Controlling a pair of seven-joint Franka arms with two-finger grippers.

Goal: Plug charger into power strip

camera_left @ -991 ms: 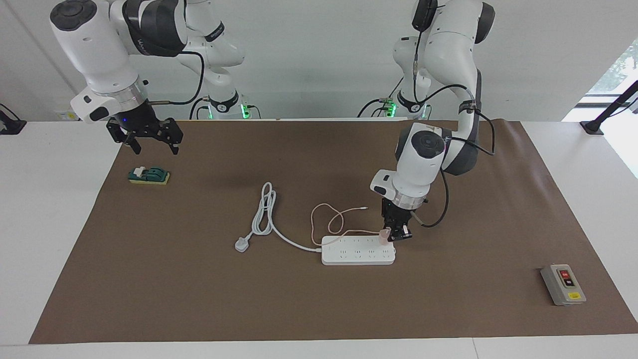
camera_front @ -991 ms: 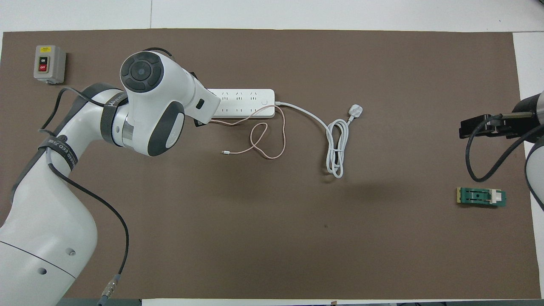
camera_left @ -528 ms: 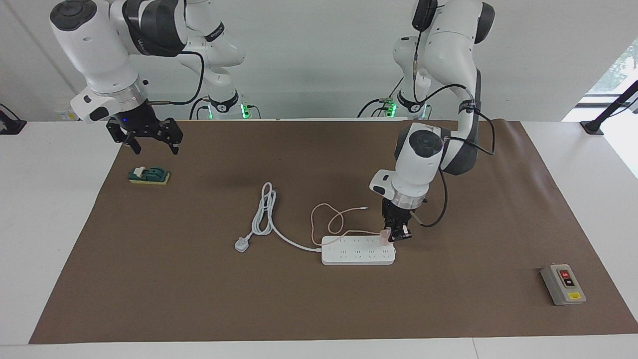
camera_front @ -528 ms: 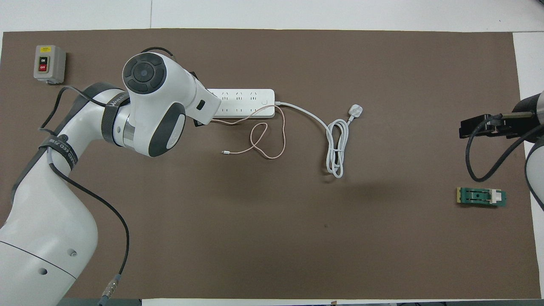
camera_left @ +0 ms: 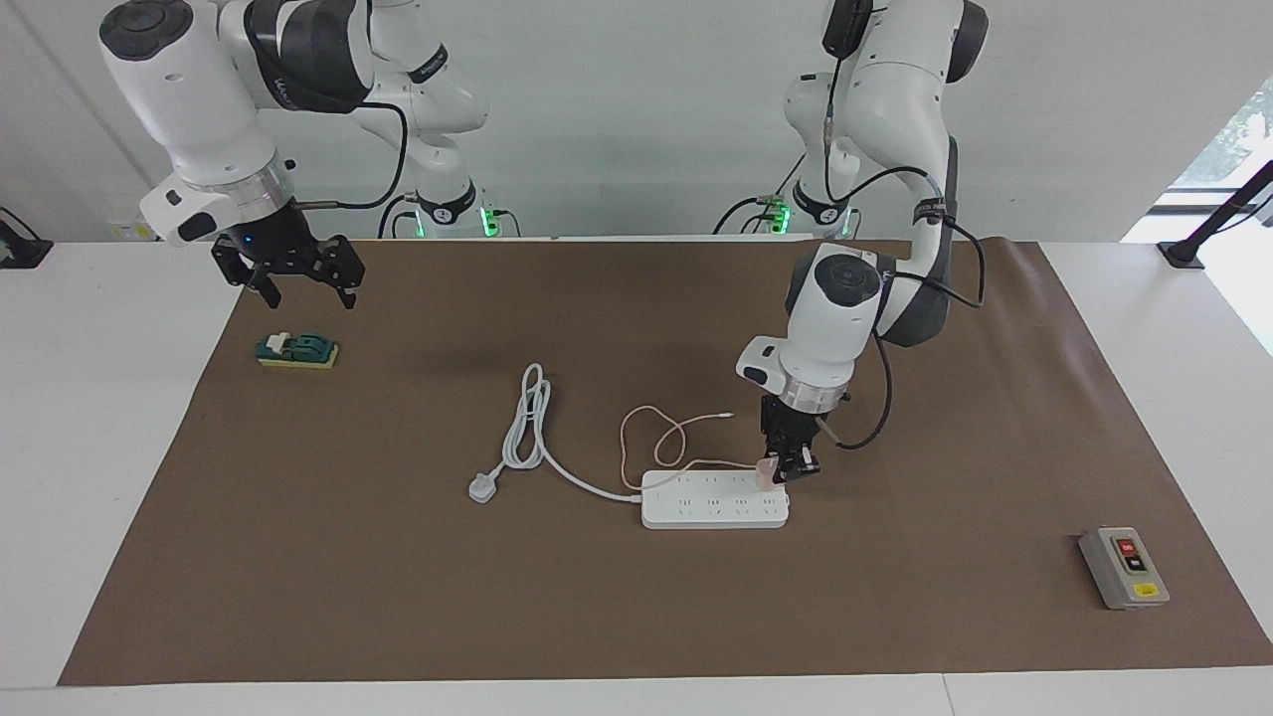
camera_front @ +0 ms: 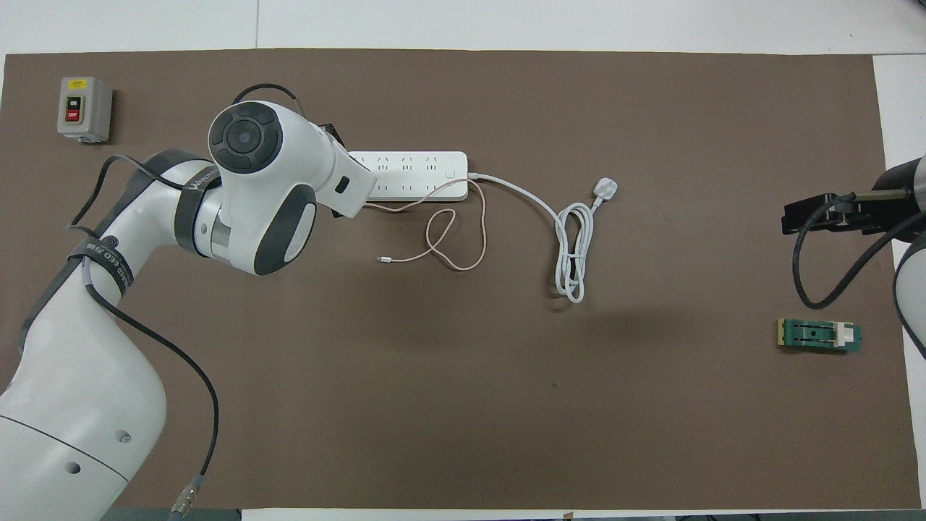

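Brown desk (camera_left: 398,557): left fingers (camera_left: 786,467) clamped on charger (camera_left: 767,471), pressed at power strip (camera_left: 714,499) end socket; seating unconfirmed. Right fingers (camera_left: 298,283) apart, waiting.

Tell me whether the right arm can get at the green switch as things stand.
Probably yes: the right gripper hangs open close to the green switch, and nothing lies between them.
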